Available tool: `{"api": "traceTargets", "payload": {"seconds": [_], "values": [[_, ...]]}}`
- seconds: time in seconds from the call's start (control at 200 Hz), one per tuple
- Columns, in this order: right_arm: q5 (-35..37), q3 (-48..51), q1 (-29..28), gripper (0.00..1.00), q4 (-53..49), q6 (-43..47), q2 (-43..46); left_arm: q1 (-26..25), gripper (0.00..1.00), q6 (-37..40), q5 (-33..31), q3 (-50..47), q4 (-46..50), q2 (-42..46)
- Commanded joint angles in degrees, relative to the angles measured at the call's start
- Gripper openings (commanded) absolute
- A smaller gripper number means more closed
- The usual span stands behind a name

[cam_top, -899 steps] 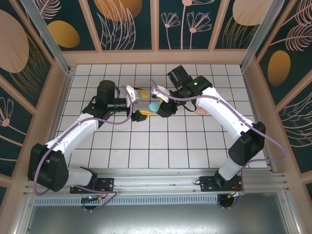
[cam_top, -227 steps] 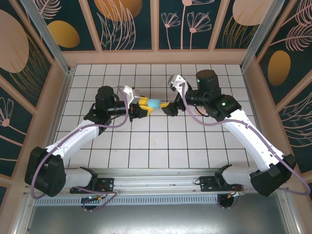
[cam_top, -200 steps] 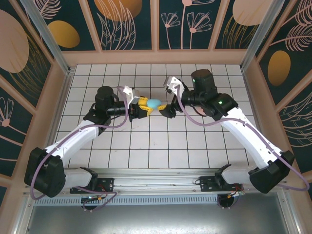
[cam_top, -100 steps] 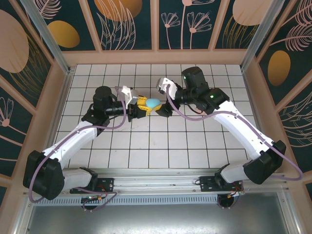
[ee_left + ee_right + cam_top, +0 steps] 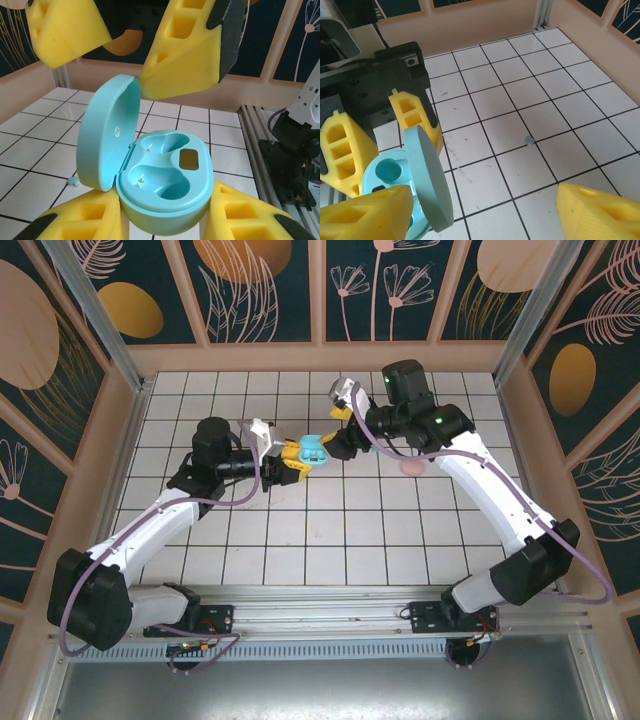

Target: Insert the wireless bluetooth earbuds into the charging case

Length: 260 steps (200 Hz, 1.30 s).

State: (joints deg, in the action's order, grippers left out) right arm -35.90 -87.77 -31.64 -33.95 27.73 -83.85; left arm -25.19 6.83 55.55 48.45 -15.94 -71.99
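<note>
The left gripper [image 5: 296, 457] is clamped on the teal charging case [image 5: 165, 185], holding it up off the desk [image 5: 300, 540] around the middle of the workspace. The lid [image 5: 105, 130] stands swung open to one side. Both moulded wells [image 5: 160, 182] sit bare, with tiny contact pins showing and nothing seated in them. So by the look of it the opening part is done and the loading has not begun.

The right gripper [image 5: 485, 192] hangs right at the case, its yellow fingers well apart, the lid's edge just beside one of them and nothing gripped.

One teal earbud [image 5: 530, 140] lies as a small speck on a tile, well apart from the case. The left wrist view catches a pale teal bit [image 5: 73, 181] on the desk below the lid, likely a bud too, though it is too small to be sure. No pink buds can be picked out. A pink case [image 5: 410, 467] rests on the desk under the right arm.

What's left, then, is the bulk of the job: fetch each bud and seat it.

The desk is white square tile with dark grout, a few faint scuffs. Peach wooden walls frame it. Above them are dark teal panels with leaf and flower drawings and orange ovals. An aluminium rail runs along the near edge.
</note>
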Motion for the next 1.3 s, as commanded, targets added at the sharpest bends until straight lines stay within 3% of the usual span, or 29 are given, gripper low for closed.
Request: {"api": "traceTargets", "payload": {"seconds": [0.0, 0.305, 0.625, 0.796, 0.921, 1.106, 1.296], "values": [[-1.0, -2.1, -0.1, 0.76, -0.3, -2.3, -0.8, -0.2, 0.17, 1.3, 1.6, 1.3, 0.5, 1.1], [-0.5, 0.7, -0.1, 0.79, 4.4, -7.5, 2.1, -0.2, 0.18, 0.0, -1.9, -0.3, -1.1, 1.6], [1.5, 7.6, 6.0, 0.84, 10.6, -17.8, 10.8, -0.1, 0.18, -1.2, -4.7, -2.3, -3.4, 2.1], [7.2, 10.2, 10.2, 0.88, 10.2, -27.0, 11.8, -0.1, 0.18, -1.6, -6.2, -3.0, -4.1, 2.6], [10.3, 12.4, 15.1, 0.87, 8.2, -34.5, 9.5, -0.2, 0.19, -1.5, -7.9, -3.5, -4.3, 3.4], [8.7, 11.1, 21.5, 0.82, 4.4, -45.6, 0.8, -0.1, 0.19, -1.4, -9.2, -3.7, -4.2, 4.0], [8.5, 6.7, 22.9, 0.72, 3.5, -49.2, -10.7, -0.2, 0.19, -1.7, -9.9, -3.6, -4.2, 4.4]]}}
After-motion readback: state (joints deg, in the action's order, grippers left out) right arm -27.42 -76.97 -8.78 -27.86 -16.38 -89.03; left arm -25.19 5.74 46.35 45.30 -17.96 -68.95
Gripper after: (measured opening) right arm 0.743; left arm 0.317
